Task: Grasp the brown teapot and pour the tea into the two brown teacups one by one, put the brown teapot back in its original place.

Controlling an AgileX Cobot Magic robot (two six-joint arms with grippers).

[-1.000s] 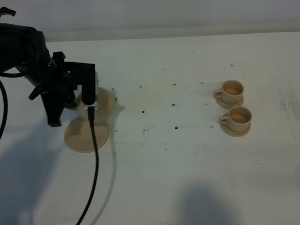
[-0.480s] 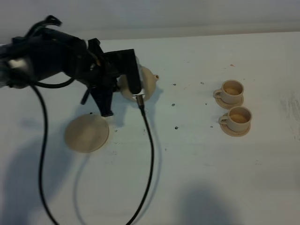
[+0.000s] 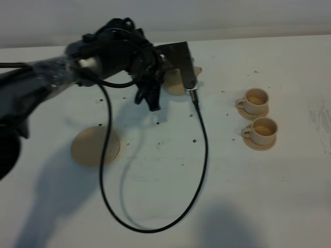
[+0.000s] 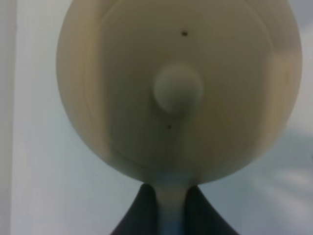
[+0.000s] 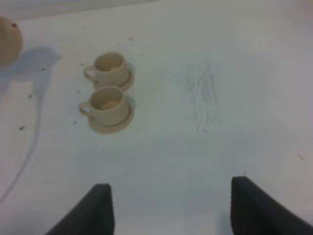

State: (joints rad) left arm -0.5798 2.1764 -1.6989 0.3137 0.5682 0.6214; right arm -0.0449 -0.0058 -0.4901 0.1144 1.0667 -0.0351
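Carry step: left pincer (image 4: 168,208) pinches the brown teapot (image 3: 175,85) by its handle; pot hangs above the bench (image 3: 217,196), btw its saucer (image 3: 95,146) and the two brown teacups (image 3: 257,101). Next: reach a cup, tip spout. Right pincer (image 5: 171,205) spread, empty.

The table (image 3: 232,196) is white and flat, dotted with small dark specks around its middle and marked by a faint grey scuff (image 3: 318,116) near its right edge. On its left part lies a flat round tan saucer (image 3: 95,146) with nothing on it. Well apart on the right, two small saucers sit just beside each other, the far one (image 3: 253,115) and the near one (image 3: 258,145) each bearing a cup, and a black cable (image 3: 150,231) runs in a wide loop over the middle.
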